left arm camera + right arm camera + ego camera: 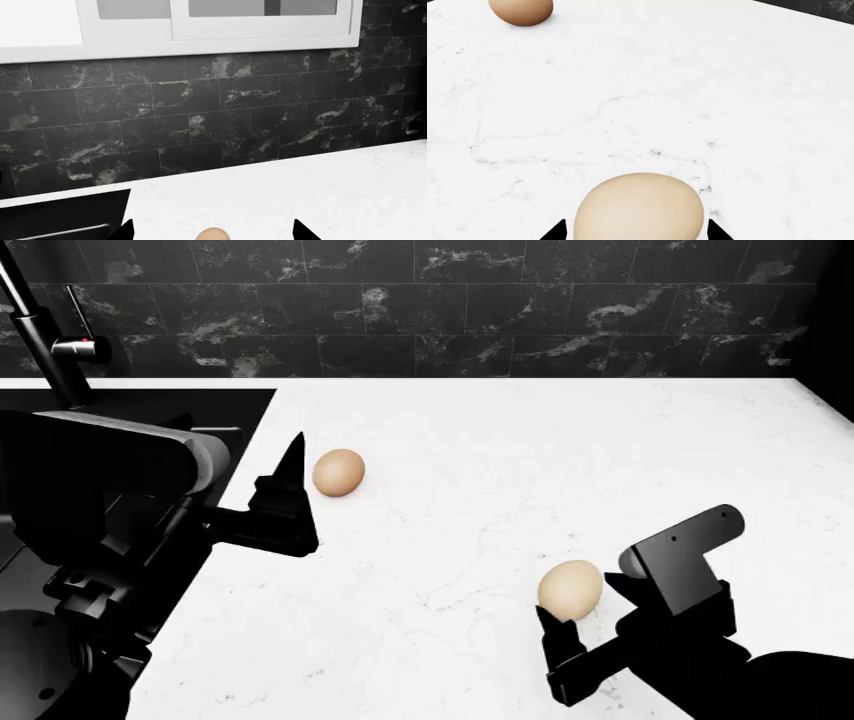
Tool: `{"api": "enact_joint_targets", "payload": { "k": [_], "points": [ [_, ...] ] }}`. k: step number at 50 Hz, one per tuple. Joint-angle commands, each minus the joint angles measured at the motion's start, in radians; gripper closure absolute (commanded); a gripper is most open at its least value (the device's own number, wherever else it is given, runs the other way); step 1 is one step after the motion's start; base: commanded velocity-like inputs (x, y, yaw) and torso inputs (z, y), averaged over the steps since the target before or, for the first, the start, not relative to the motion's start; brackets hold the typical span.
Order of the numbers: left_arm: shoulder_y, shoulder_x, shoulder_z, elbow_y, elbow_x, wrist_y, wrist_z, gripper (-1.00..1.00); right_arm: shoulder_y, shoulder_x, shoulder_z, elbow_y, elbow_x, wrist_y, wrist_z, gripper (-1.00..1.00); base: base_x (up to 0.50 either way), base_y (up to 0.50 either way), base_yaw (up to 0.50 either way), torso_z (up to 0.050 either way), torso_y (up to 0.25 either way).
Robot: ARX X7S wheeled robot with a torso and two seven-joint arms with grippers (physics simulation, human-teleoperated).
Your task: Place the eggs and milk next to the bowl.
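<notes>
Two pale tan eggs lie on the white marble counter (pixel 534 460). One egg (pixel 338 472) is near the sink, and it shows small (pixel 213 234) between the wide-apart tips of my open left gripper (pixel 213 231), which the head view shows just left of it (pixel 296 485). The other egg (pixel 570 590) lies at the front right and shows large (pixel 639 205) in the right wrist view. My right gripper (pixel 636 231) (pixel 587 602) stands around it, fingers close on each side with a thin gap showing. The far egg (pixel 520 11) also shows there. The milk and the bowl are out of view.
A black sink (pixel 134 410) with a dark faucet (pixel 40 330) is sunk into the counter at the left. Black marbled wall tiles (pixel 507 310) (pixel 213 110) back the counter, with a white window frame (pixel 200 35) above. The counter ends at the right (pixel 834 410).
</notes>
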Motion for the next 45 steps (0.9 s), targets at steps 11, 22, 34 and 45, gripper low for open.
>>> {"api": "enact_joint_targets", "payload": {
  "k": [11,22,34,45],
  "points": [
    [0.013,-0.007,0.002,-0.002,0.015,0.015,0.010,-1.00,0.017,-0.009,-0.068,0.035,-0.066,-0.037,-0.050,-1.00,0.00,0.00,0.00,0.000,0.000],
    [0.016,-0.010,0.007,-0.004,0.020,0.019,0.014,-1.00,0.010,-0.001,-0.072,0.038,-0.066,-0.043,-0.046,-1.00,0.00,0.00,0.00,0.000,0.000],
    [0.014,-0.016,0.006,-0.002,0.011,0.023,0.006,-1.00,0.000,0.016,-0.073,0.022,-0.068,-0.055,-0.045,1.00,0.00,0.00,0.00,0.000,0.000],
    [0.017,-0.021,0.003,-0.004,0.006,0.028,0.002,-1.00,-0.018,0.034,-0.014,-0.030,-0.062,-0.101,-0.014,1.00,0.00,0.00,0.00,0.000,0.000]
  ]
}}
